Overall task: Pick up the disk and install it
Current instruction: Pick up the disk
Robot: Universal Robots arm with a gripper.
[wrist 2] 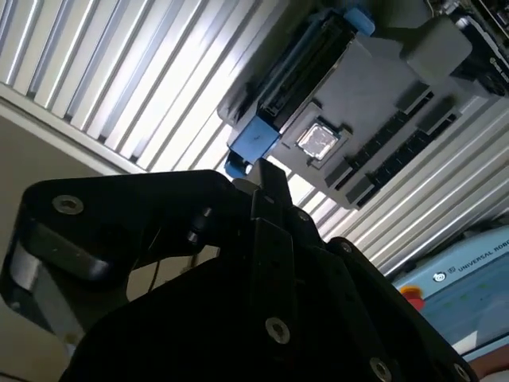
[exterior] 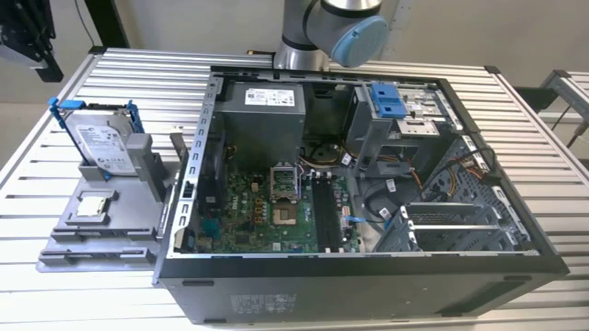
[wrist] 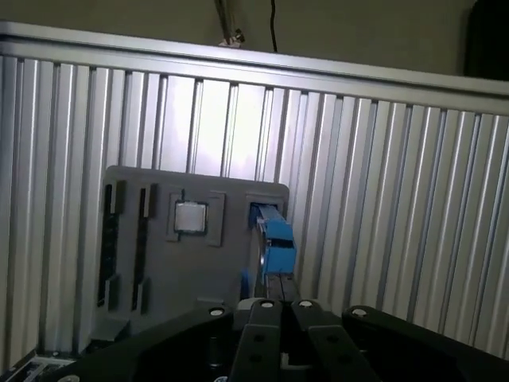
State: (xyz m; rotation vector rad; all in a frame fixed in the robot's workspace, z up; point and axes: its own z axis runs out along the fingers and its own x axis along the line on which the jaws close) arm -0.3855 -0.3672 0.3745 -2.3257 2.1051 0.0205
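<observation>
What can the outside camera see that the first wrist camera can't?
Exterior view: the open computer case with its motherboard, and the disk's white label. First wrist view: the gripper, facing the disk's blue edge, and the floor past the table's edge. Both: the disk standing in the grey holder, the processor chip, the slatted table.

Your work surface is a table (exterior: 120, 76) of ribbed aluminium slats, and it runs across most of the exterior view. Behind it, along the top of that frame, you see a plain beige wall (exterior: 184, 24) with a dark upright post (exterior: 112, 24) at the upper left. A pale floor (exterior: 23, 127) shows at the left edge, and a second slatted frame (exterior: 569, 86) stands at the right edge. In the second wrist view, light glares white off the table's slats (wrist 2: 183, 87).
</observation>
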